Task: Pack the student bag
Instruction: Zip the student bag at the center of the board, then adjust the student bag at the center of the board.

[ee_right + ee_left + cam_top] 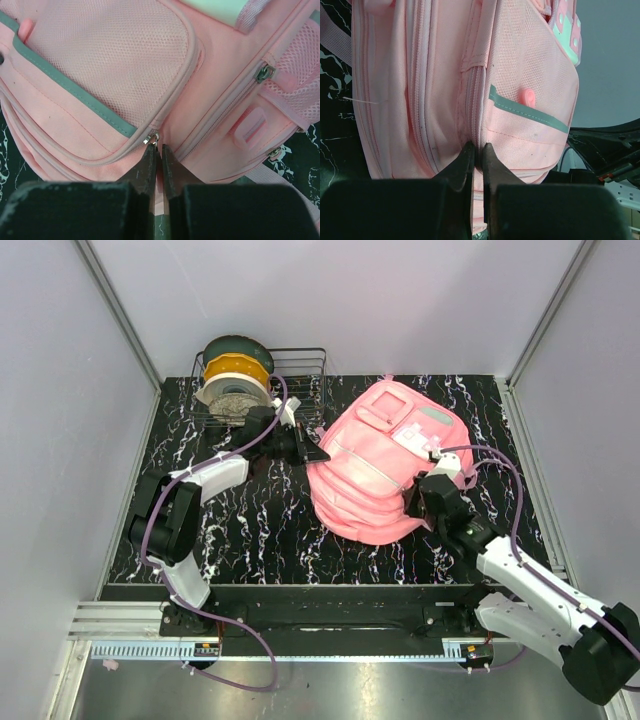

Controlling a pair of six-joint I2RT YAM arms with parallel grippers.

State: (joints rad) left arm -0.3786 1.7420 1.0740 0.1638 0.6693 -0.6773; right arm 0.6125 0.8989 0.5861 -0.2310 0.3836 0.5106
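Note:
The student bag (380, 470), a large pink backpack, lies on the black marbled table right of the middle. My left gripper (318, 452) is at the bag's left side. Its jaws (478, 148) are shut at the end of a zip seam, with a thin pink strip of the bag (420, 100) pinched between them. My right gripper (425, 490) is at the bag's right side. It (160, 148) is shut on the pink pull tab just below the metal zip slider (151, 137) of the mesh front pocket (115, 55).
A wire basket (305, 365) at the back left holds green, yellow and white plates (235, 380), close behind my left arm. Grey walls enclose the table on three sides. A purple cable loops over the bag's right edge (500, 465).

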